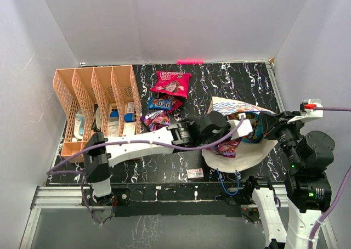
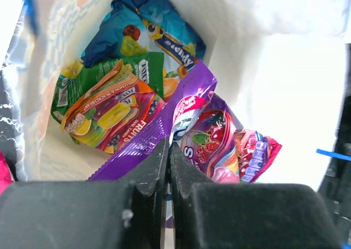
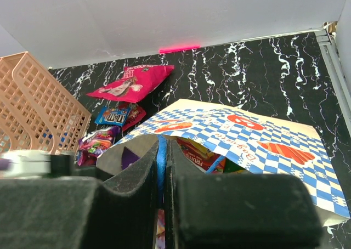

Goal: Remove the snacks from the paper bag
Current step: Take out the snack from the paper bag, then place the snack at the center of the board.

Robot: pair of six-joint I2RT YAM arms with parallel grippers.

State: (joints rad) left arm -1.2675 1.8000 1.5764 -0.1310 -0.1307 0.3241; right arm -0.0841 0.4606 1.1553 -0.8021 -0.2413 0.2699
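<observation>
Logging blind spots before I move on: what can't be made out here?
- Top view: left hand inside bag, hidden by its arm.
- Left wrist view: fingers hide whether purple packet is pinched.
- Right wrist view: right hand, shut on handle, blocks bag's inside.

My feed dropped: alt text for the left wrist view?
Closed left fingers pinch the edge of a purple packet inside the paper bag. Behind lie a blue packet, green packet and orange packet; a pink packet lies right.
</observation>
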